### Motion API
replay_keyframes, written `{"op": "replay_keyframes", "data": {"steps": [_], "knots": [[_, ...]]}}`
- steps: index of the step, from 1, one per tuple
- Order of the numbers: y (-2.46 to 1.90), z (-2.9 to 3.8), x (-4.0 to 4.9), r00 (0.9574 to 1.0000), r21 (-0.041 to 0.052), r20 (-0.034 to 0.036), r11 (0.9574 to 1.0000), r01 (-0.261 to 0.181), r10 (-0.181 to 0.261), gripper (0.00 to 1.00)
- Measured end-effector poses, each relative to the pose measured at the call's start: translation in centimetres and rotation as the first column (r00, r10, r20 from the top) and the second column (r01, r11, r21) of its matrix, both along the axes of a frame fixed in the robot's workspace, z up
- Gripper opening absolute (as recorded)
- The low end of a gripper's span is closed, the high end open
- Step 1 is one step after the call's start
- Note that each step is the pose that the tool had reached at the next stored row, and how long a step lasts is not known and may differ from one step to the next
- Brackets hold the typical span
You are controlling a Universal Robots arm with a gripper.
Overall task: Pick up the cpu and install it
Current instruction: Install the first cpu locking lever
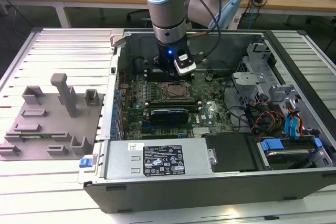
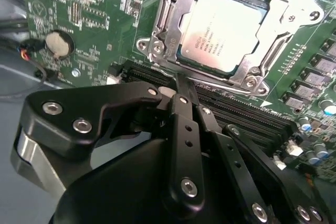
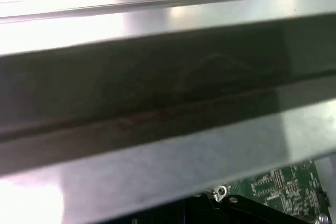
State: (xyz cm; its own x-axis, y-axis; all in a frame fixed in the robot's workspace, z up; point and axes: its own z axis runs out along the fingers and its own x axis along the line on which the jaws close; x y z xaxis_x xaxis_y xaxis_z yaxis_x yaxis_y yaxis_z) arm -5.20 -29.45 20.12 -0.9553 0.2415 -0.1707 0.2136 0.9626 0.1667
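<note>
In the second wrist view we look past the black end effector (image 2: 181,90): its fingers (image 2: 185,129) sit drawn together to a narrow tip w/ nothing between them, just short of the socket. Beyond that tip the cpu (image 2: 226,32) lies flat in the socket frame (image 2: 157,35), silvery top up, metal rim around it. Dark memory slots (image 2: 252,116) run between the tip and the socket; a coin cell (image 2: 58,44) sits off to one side on the green motherboard (image 2: 94,19).

In the exterior view, the near wall of the pc case (image 1: 157,182) carries a black label (image 1: 163,160). Further in, the arm (image 1: 167,9) drops straight into the case, end effector (image 1: 169,72) just above the board by the socket, where the cpu (image 1: 176,92) sits mid-board. Drive cages and blue-tabbed cables (image 1: 278,124) crowd the exterior view's right. A grey fixture (image 1: 52,119) stands on the surface (image 1: 58,51) at the exterior view's left, well apart.

The first wrist view has a metal case edge (image 3: 157,145) close across it.
</note>
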Motion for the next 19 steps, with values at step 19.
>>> {"op": "replay_keyframes", "data": {"steps": [19], "knots": [[0.03,-0.41,0.08,0.9998,0.0121,0.0009,0.9997,0.021,-0.021,0.11]]}}
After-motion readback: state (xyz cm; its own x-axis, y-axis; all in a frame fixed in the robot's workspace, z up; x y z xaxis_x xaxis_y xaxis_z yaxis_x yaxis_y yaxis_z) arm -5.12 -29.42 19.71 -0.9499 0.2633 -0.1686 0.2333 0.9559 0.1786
